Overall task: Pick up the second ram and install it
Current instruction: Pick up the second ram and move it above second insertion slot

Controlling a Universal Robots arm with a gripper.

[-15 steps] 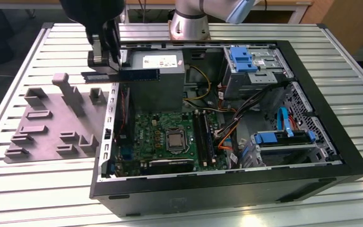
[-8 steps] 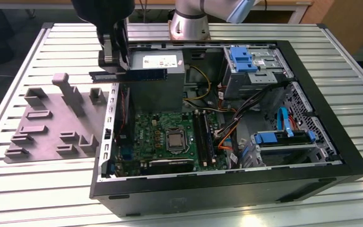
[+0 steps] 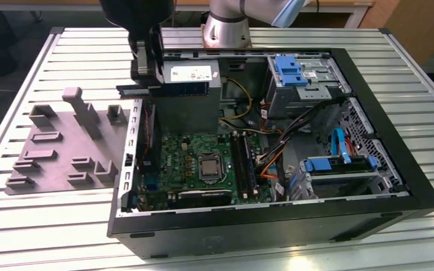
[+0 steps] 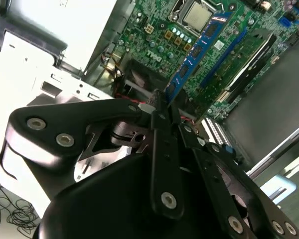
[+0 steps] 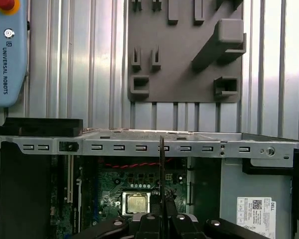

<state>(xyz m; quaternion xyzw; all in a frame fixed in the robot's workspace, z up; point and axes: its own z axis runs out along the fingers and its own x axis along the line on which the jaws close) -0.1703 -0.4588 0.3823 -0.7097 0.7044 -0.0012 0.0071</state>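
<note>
The second ram is a long, narrow blue board with a row of black chips along its face. It is clamped partway along its length between the fingers of the hand and juts out lengthwise, up in the air over the open computer case. In the first wrist view it appears edge-on as a thin dark upright line
</note>
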